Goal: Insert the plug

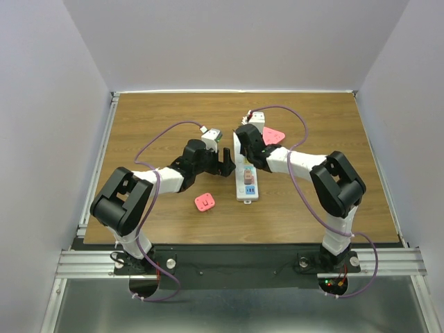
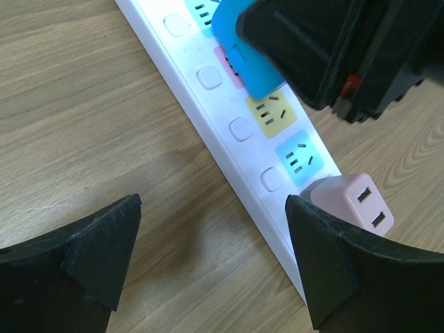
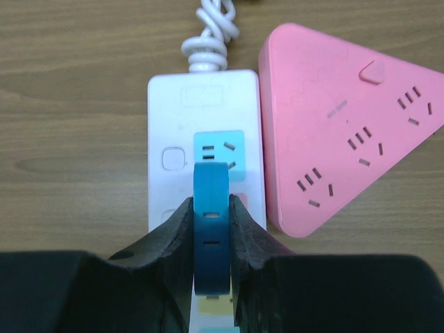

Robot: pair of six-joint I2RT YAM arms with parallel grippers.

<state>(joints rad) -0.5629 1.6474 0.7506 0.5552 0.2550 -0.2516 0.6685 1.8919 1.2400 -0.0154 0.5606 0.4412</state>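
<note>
The white power strip (image 1: 247, 187) lies at mid-table, with coloured sockets. My right gripper (image 1: 244, 149) is over its far part, shut on a blue plug (image 3: 211, 229) held upright just above the pink socket; the light blue socket (image 3: 219, 147) shows beyond it. In the left wrist view the blue plug (image 2: 243, 48) hangs over the strip (image 2: 229, 159), and a pale pink adapter (image 2: 354, 201) sits plugged in partway along the strip. My left gripper (image 1: 227, 161) is open and empty, low beside the strip's left edge; its right finger (image 2: 326, 263) is at the strip's edge.
A pink triangular power strip (image 3: 340, 139) lies right against the white strip's far right side, also in the top view (image 1: 273, 135). A small pink plug (image 1: 205, 202) lies loose on the wood left of the strip. The strip's white cord (image 3: 208, 35) runs away at the far end.
</note>
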